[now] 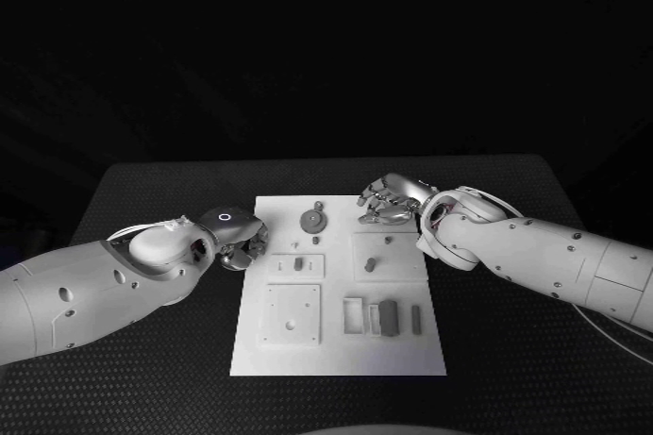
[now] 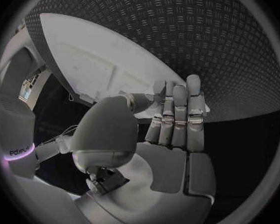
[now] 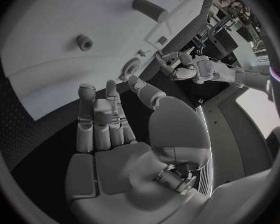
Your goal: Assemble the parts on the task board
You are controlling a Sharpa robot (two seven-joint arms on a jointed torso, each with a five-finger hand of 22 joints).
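Observation:
The white task board (image 1: pixel 341 345) lies in the middle of the table. Grey parts sit on it: a round piece (image 1: pixel 314 218) at the far end, two short pegs (image 1: pixel 298 262) (image 1: pixel 369 262) in square plates, and a dark bar (image 1: pixel 388 315) in a slot near the front. My left hand (image 1: pixel 239 237) is down at the board's left edge, fingers straight and holding nothing (image 2: pixel 171 129). My right hand (image 1: pixel 392 199) is over the board's far right corner, fingers partly curled and empty (image 3: pixel 109 129). In the right wrist view a peg (image 3: pixel 84 41) and the bar (image 3: pixel 149 7) stand on the board (image 3: pixel 53 69).
The black ribbed table (image 1: pixel 163 190) runs round the board on all sides. A larger square plate (image 1: pixel 293 314) takes up the board's front left. The left wrist view shows the board's bare surface (image 2: pixel 96 59) just past my fingertips.

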